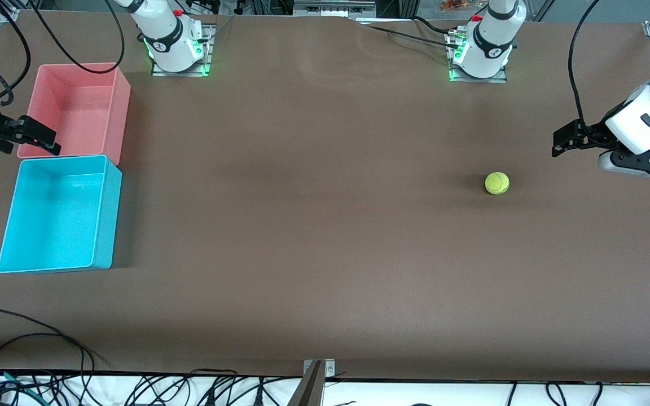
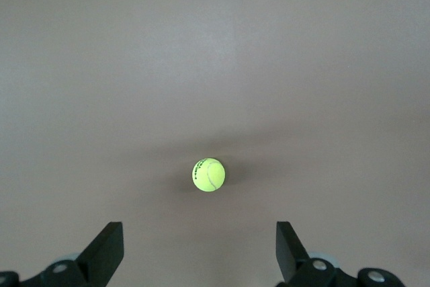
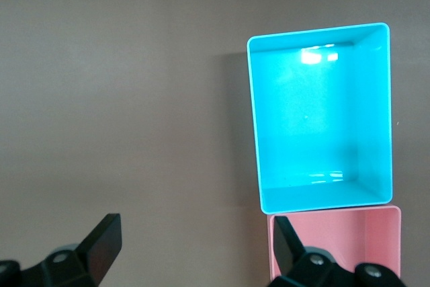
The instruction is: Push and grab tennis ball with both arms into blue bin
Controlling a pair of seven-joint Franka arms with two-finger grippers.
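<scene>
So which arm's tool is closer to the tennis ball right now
Left. The left tool hangs open beside the tennis ball; the right tool is over the pink bin.

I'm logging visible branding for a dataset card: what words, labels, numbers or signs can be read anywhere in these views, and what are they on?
No text can be read here.
tennis ball: a dark printed mark near the seam, too small to read.
arm bases: a small round emblem on each, too small to read.
blue bin and pink bin: plain, no markings.

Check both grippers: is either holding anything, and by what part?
Nothing is held. The left gripper is open, short of the tennis ball on the table; the right gripper hangs open beside the pink bin.
</scene>
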